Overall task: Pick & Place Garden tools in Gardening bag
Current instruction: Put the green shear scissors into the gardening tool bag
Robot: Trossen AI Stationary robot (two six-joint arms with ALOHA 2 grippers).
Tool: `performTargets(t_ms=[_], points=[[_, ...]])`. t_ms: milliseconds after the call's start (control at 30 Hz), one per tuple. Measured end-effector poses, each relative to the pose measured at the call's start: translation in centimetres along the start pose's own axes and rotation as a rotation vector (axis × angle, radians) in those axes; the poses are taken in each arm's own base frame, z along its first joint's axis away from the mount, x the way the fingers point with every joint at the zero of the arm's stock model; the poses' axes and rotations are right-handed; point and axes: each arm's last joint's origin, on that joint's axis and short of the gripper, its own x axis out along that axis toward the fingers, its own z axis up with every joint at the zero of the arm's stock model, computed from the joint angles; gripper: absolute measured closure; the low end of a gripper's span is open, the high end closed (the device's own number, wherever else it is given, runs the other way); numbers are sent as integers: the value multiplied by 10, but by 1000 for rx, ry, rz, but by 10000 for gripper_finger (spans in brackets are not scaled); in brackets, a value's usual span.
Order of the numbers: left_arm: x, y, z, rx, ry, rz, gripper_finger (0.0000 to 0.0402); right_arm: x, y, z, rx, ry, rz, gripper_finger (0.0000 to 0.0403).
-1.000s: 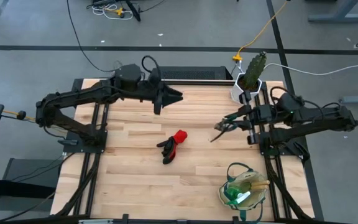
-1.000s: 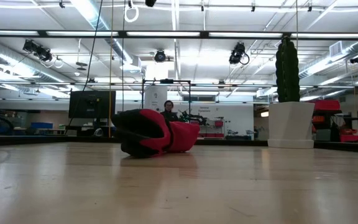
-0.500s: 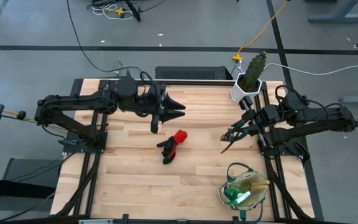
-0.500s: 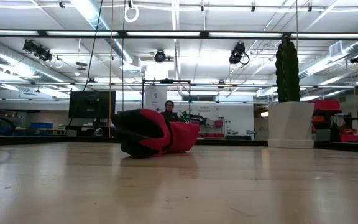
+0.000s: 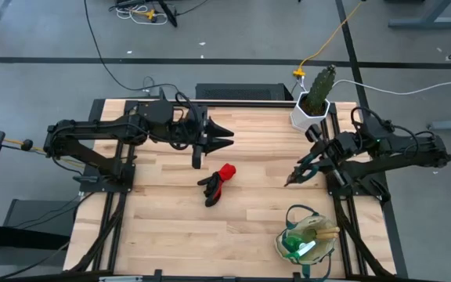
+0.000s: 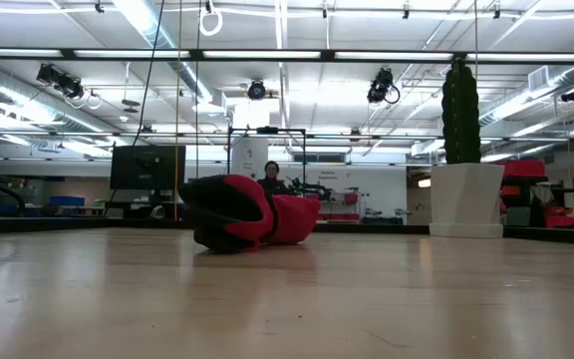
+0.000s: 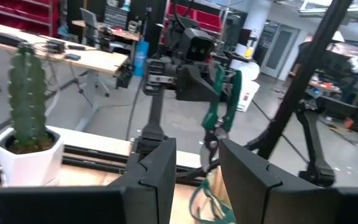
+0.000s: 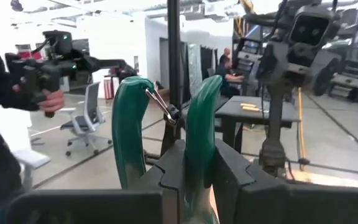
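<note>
Plenty of bare table point(image 5: 171, 211) is left around the gloves point(image 5: 216, 183); the far right corner past them is blocked by the cactus point(image 5: 318, 88).

1. This is a big robotics lab or workshop hall, not a home: the ceiling point(image 6: 297, 40) is open, with bare pipes, ducts and long strip lights.
2. Black cameras or lamps point(image 6: 382, 88) hang from rails overhead.
3. The floor point(image 5: 225, 31) is plain grey concrete, marked with dark tape lines, and loose cables point(image 5: 143, 11) trail over it.
4. A wooden table point(image 5: 241, 227) stands on a black metal frame with robot arms bolted at its side edges.
5. Beyond the table's far edge, a person point(image 6: 270, 177) sits at a desk beside a dark screen point(image 6: 147, 167).
6. Elsewhere there are workbenches point(image 7: 73, 56), an office chair point(image 8: 82, 121) and red shelving point(image 7: 23, 12).
</note>
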Motion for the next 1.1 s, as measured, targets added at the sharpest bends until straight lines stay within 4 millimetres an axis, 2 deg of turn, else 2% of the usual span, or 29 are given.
performTargets(t_ms=[433, 633, 1100], points=[[0, 2, 0, 7, -14, 57, 274, -49, 22, 7, -11, -17, 118, 352], [0, 2, 0, 6, -14, 57, 274, -52, 27, 5, 9, 13, 269, 352], [0, 1, 0, -51, -15, 54, 274, -53, 31, -1, 62, 80, 390, 353]])
